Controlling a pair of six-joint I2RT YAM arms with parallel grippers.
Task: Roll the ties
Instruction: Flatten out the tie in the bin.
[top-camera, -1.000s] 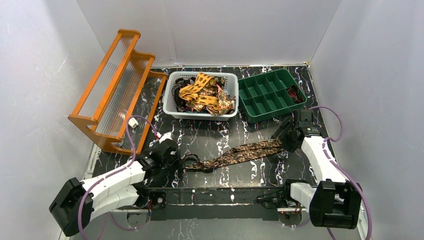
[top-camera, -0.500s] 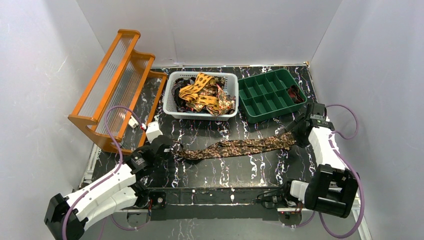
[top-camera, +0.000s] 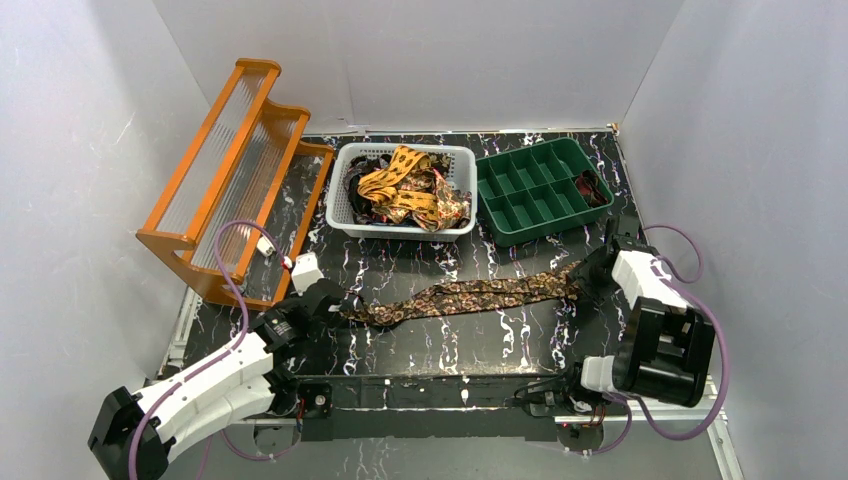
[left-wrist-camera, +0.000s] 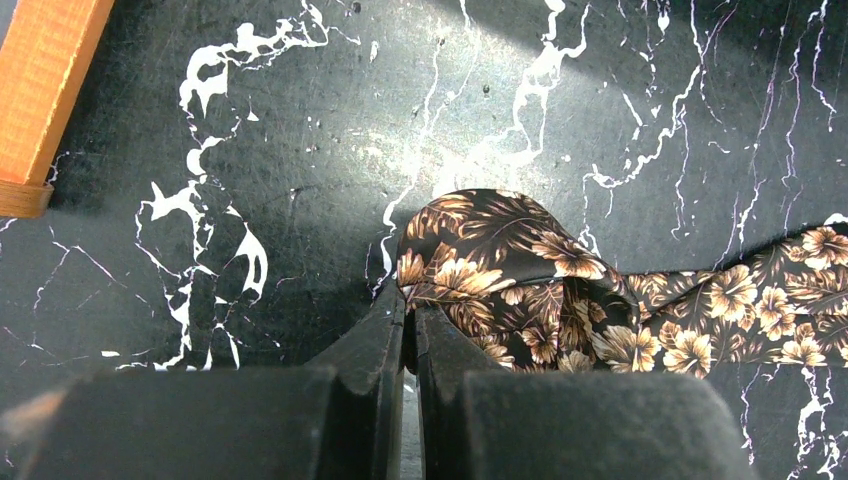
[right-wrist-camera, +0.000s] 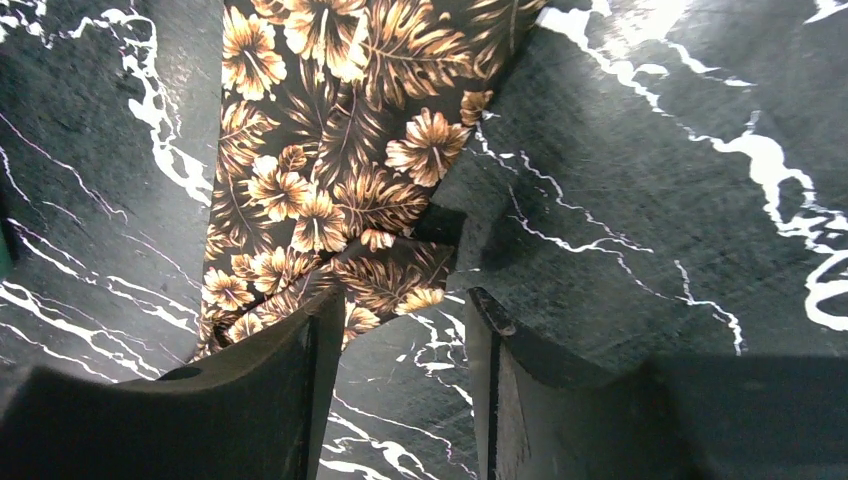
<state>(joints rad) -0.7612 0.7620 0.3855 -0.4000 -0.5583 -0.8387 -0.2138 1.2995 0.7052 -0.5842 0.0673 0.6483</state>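
Black marble with white veins makes the table (top-camera: 450, 345). Across its near half one dark floral tie (top-camera: 470, 297) lies stretched out flat and almost straight, running from the left side toward the right edge. I think it is laid like this so that it can be rolled from one end without folds.

The left gripper (left-wrist-camera: 408, 305) has its two fingers pressed together. The narrow end of the tie is bunched up right at their tips, and the cloth seems to be pinched between them. This end looks like the place where the roll should begin, so I judge that the arm holds it to keep the start firm.

The right gripper (right-wrist-camera: 405, 310) stands over the wide end, near the right edge of the table. Its fingers are apart, with bare marble showing in the gap. The pointed corner of the tie lies on the table just at this gap, partly under one finger. It does not grip the cloth. It is perhaps there only to keep the tie long and straight.

At the far edge, in the middle, a white basket (top-camera: 345, 215) holds more ties (top-camera: 405, 190) in a heap, yellow-orange and dark. They wait there for their turn, I suppose. A green tray (top-camera: 550, 225) with compartments stands at the far right corner, most likely for the finished rolls. An orange rack (top-camera: 235, 170) stands along the left edge.
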